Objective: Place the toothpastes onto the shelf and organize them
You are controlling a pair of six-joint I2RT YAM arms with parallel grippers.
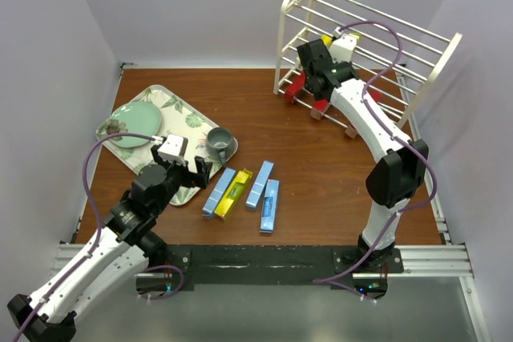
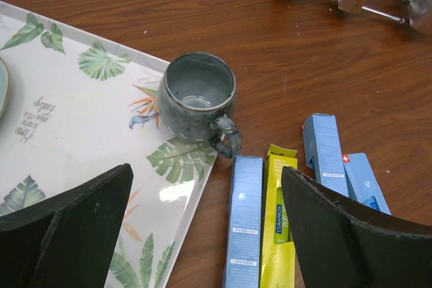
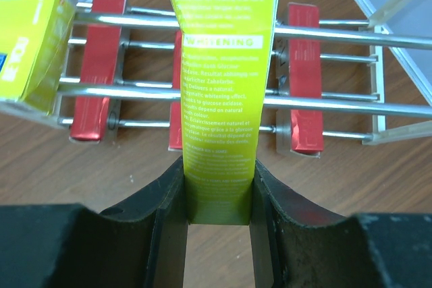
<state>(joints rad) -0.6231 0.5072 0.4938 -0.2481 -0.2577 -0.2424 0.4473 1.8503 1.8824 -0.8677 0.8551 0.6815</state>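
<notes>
While three red cardboard toothpaste boxes [image 3: 100,65] sit on the cream-white metal-rod shelf's [image 3: 324,102] bottom tier, right gripper [image 3: 217,193] pinches a yellow toothpaste box [image 3: 219,99] by its end over the next tier, beside another yellow box [image 3: 37,32]. Likely grouping by colour. Left gripper [image 1: 186,172] is spread above the tray's edge beside the grey mug.

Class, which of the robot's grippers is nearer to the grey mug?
Left. The left gripper hovers open just short of the grey mug; the right gripper is far off at the shelf, shut on a yellow toothpaste.
</notes>
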